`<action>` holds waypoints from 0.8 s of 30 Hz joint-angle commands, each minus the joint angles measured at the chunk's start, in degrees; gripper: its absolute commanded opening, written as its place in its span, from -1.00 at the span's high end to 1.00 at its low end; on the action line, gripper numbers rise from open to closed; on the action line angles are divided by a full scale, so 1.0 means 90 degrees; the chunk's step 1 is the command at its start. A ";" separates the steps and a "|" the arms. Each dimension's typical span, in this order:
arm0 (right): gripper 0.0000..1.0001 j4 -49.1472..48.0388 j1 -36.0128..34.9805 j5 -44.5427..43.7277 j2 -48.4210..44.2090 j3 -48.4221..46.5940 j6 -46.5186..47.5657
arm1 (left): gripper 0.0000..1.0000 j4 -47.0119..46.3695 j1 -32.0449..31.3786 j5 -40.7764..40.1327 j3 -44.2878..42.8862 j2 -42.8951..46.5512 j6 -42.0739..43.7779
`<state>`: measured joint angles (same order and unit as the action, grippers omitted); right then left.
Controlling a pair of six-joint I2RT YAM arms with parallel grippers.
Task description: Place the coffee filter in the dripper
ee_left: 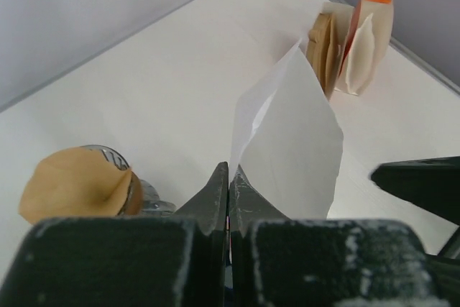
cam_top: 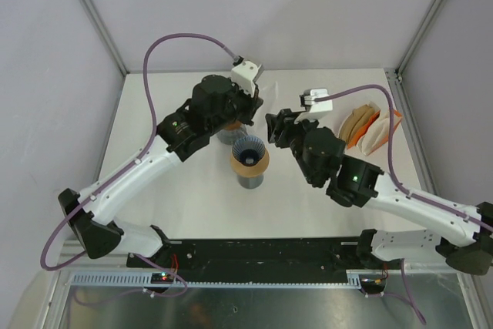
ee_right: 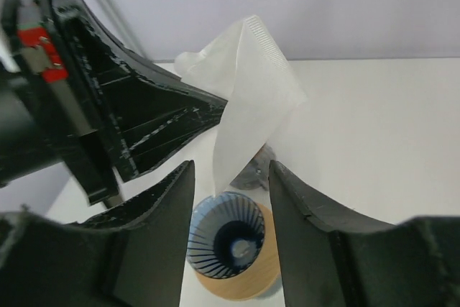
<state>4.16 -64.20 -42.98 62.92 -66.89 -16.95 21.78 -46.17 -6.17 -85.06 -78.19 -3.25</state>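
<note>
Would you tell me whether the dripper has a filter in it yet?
Empty: the dripper shows a bare ribbed blue inside, and the white filter is outside it, pinched in the shut left gripper.

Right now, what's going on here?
The left hand is shut on a white paper filter, holding it up above the table. The right hand stands open beside it, its fingers either side of the filter's lower corner without pinching it. The dripper below is empty. Spare filters sit at the far right.
</note>
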 commanded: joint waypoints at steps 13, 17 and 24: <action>0.43 -0.0240 0.0573 -0.0707 0.0868 -0.0296 0.0207 | 0.99 0.0118 0.0004 0.0279 0.0040 0.0193 -0.0447; 0.82 0.0081 0.0827 -0.0862 0.0906 -0.0360 0.0185 | 0.99 0.0112 0.0012 -0.0154 0.0170 0.0246 -0.0110; 1.00 0.0387 0.1179 -0.1091 0.0822 -0.0363 0.0304 | 0.99 0.0042 0.0006 -0.1064 0.0259 0.0341 0.0795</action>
<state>6.37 -55.09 -49.17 71.26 -67.33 -14.66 23.35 -46.30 -9.28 -83.00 -77.93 -2.09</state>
